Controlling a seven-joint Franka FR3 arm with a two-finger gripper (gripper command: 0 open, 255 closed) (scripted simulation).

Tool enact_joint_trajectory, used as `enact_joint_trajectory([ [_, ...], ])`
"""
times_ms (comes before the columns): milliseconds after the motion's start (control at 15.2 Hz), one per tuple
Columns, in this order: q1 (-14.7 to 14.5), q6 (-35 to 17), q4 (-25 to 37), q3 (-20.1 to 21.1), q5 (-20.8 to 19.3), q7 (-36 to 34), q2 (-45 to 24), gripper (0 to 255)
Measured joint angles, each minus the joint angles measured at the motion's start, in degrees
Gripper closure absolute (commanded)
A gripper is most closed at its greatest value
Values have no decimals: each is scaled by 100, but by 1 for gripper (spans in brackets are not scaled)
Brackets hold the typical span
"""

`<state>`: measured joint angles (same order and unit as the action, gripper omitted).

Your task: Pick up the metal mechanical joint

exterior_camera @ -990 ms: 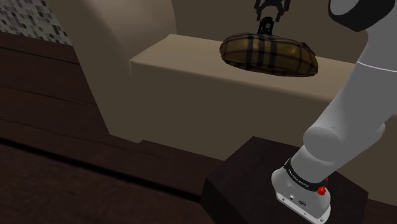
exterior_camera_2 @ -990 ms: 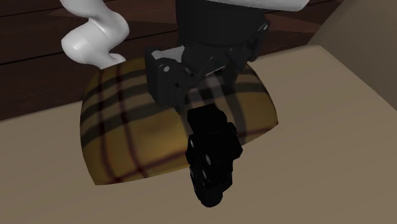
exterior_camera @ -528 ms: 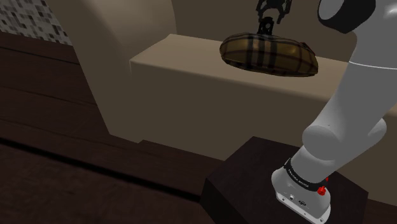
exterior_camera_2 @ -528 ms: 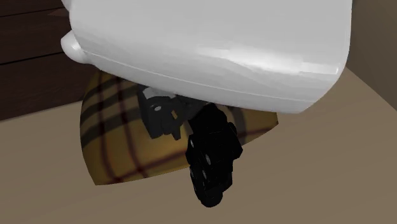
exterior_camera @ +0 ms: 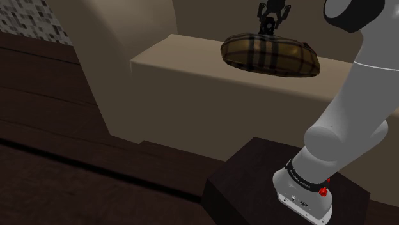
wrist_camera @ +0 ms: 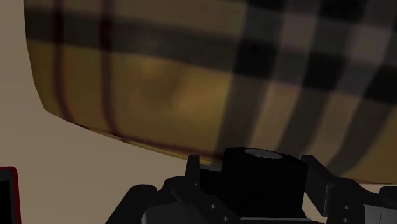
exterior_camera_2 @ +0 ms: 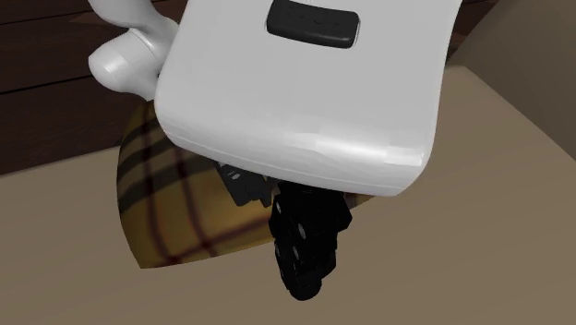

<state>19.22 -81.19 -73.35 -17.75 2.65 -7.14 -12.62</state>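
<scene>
The mechanical joint (exterior_camera_2: 309,242) is a black knuckled piece standing on a beige cushioned seat (exterior_camera_2: 480,212), right against a tan plaid pillow (exterior_camera_2: 175,208). My gripper (exterior_camera_2: 282,196) has come down on top of it, and the white hand covers the joint's upper end. In the wrist view the joint's round black top (wrist_camera: 262,181) sits between the open fingers, with the plaid pillow (wrist_camera: 159,70) just beyond. The shoulder view has the gripper (exterior_camera: 271,20) behind the pillow (exterior_camera: 272,54), low over the seat (exterior_camera: 185,57). The gripper is open around the joint.
The seat belongs to a beige sofa with a tall rounded arm (exterior_camera: 121,45). Dark wood floor (exterior_camera: 57,140) lies below it, and my dark stand (exterior_camera: 249,182) is at the lower right. A red-edged object (wrist_camera: 5,191) shows beside the gripper.
The hand dropped lower over the joint and shifted, and its fingers stayed open. The joint and the pillow have not moved.
</scene>
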Motion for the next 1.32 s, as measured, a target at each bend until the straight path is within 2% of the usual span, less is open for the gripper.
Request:
enact_joint_trajectory([
  [396, 4, 10, 28, -1, 6, 4, -17, 255],
  [594, 30, 209, 287, -6, 32, 25, -96, 255],
  [924, 133, 734, 1094, -26, 126, 79, -388, 255],
  [1320, 339, 1541, 2432, -34, 313, 119, -932, 255],
])
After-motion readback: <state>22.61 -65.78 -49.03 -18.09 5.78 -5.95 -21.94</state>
